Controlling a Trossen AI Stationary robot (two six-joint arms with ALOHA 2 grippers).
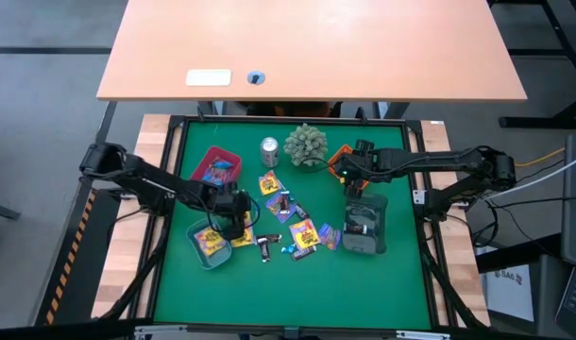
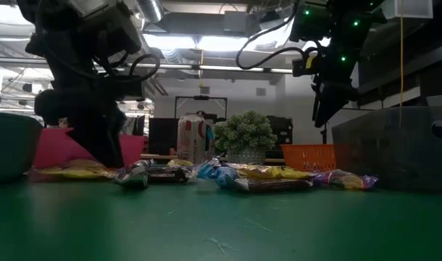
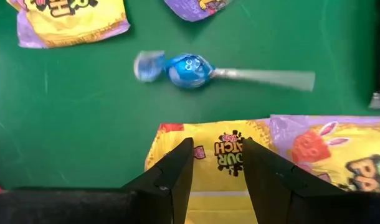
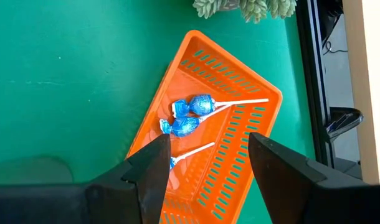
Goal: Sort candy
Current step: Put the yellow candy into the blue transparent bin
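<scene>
Candy lies scattered mid-table (image 1: 288,212): yellow packets, purple packets, several dark bars and blue pieces. My left gripper (image 3: 218,143) is open, pointing steeply down just over a yellow packet (image 3: 220,186) that lies flat on the green mat; a blue lollipop (image 3: 189,70) lies beyond it. In the high view my left gripper (image 1: 239,222) is beside the grey-green tray (image 1: 195,253). My right gripper (image 4: 209,138) hangs open above the orange tray (image 4: 240,68), which holds blue lollipops (image 4: 199,104); nothing is between its fingers. My left gripper comes down slanting from above over the yellow packet's printed middle (image 3: 227,149), one finger toward each side of it. The packet lies flat on the mat. Whether the fingertips touch it, I cannot tell.
A pink tray (image 1: 215,165) with candy stands at the back left, a dark grey tray (image 1: 365,227) at the right. A silver can (image 1: 269,149) and a green plant ball (image 1: 306,144) stand at the back. A purple packet (image 3: 327,149) lies against the yellow one.
</scene>
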